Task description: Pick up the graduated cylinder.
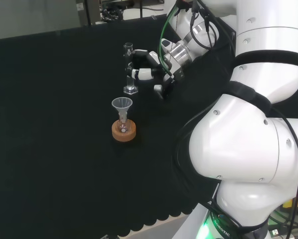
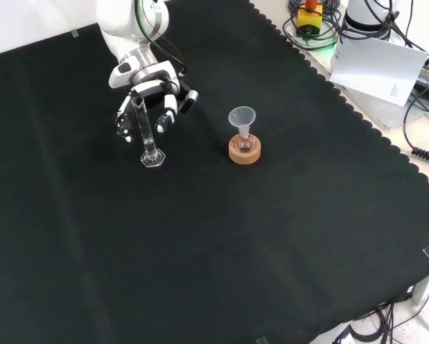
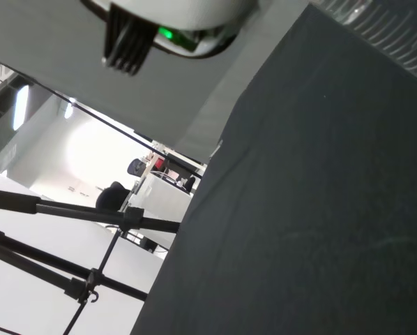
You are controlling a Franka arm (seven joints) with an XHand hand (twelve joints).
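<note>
The graduated cylinder (image 1: 130,69) (image 2: 145,132), a thin clear tube on a hexagonal foot, stands upright on the black cloth. The black and white hand (image 1: 150,63) (image 2: 148,84) is right behind its upper half. In the front view the cylinder rises in front of the palm, and half-bent fingers (image 2: 123,123) hang down on either side of it. The thumb (image 2: 188,101) sticks out to the right, clear of the glass. In the head view fingertips (image 1: 137,73) reach the tube from the right. The cylinder's foot (image 2: 153,159) rests on the cloth.
A small round flask with a clear funnel (image 1: 122,104) (image 2: 242,116) in its neck sits on a cork ring (image 1: 124,131) (image 2: 244,152), close in front of the cylinder in the head view and to its right in the front view. A sheet of paper (image 2: 376,66) lies off the cloth.
</note>
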